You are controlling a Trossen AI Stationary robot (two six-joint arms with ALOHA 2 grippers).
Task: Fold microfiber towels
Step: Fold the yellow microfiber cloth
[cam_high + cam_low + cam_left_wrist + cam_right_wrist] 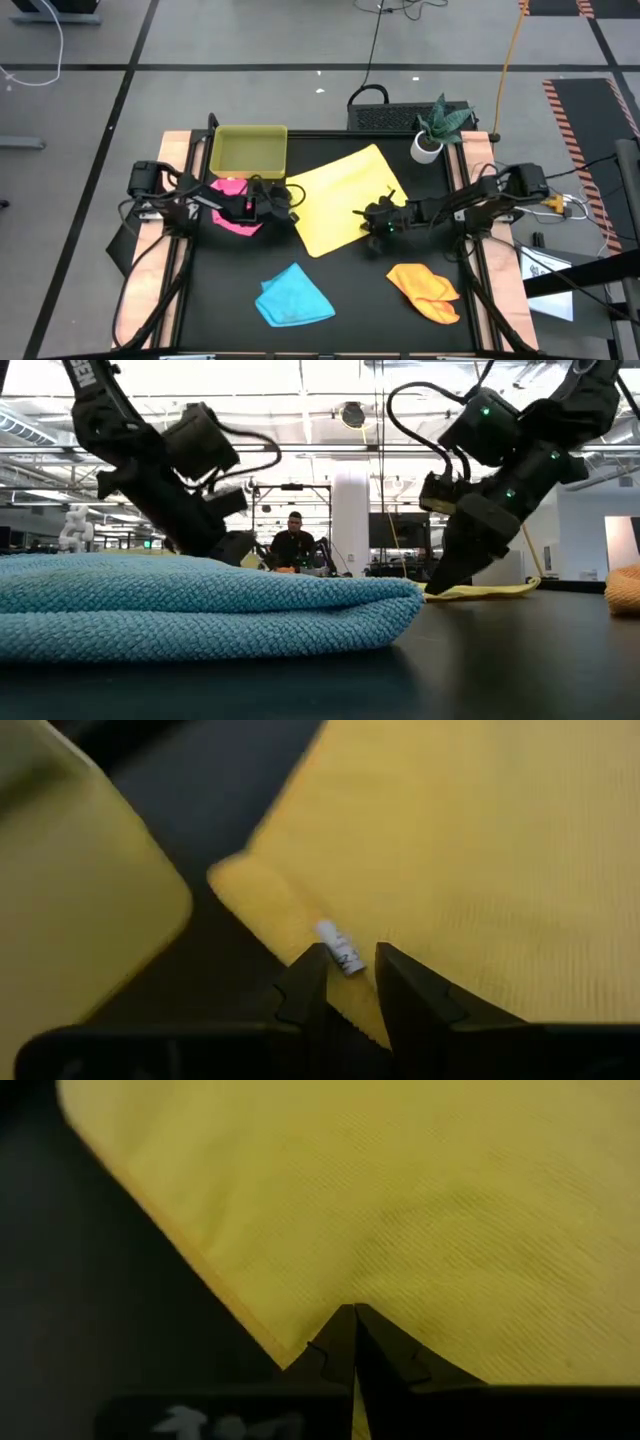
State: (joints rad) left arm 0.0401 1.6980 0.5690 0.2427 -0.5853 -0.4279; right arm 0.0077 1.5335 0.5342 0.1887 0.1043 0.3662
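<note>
The yellow towel [345, 200] lies spread flat at the table's middle. My left gripper [292, 203] is at its left edge, just near the left corner [215, 875], closed to a narrow gap over the hem by a white tag [340, 948]. My right gripper [370, 222] is shut, its tips on the towel's near-right edge [300, 1342]. A pink towel [235, 218] lies bunched under my left arm. A blue towel [292, 297] and an orange towel [425, 290] lie crumpled near the front. My left gripper has its two fingers a little apart over the yellow towel's left hem [300, 935] beside the white tag. The fingers slant down from the table's left. The towel stays flat on the table. My right gripper's shut fingertips [345, 1330] rest on the towel just inside its near-right edge, slanting down from the right. Whether a layer is caught between them I cannot tell.
A yellow-green tray [248, 150] stands at the back left, close to my left arm. A potted plant [435, 128] stands at the back right corner. In the low view the blue towel [200, 605] fills the foreground, and a person sits far behind the table.
</note>
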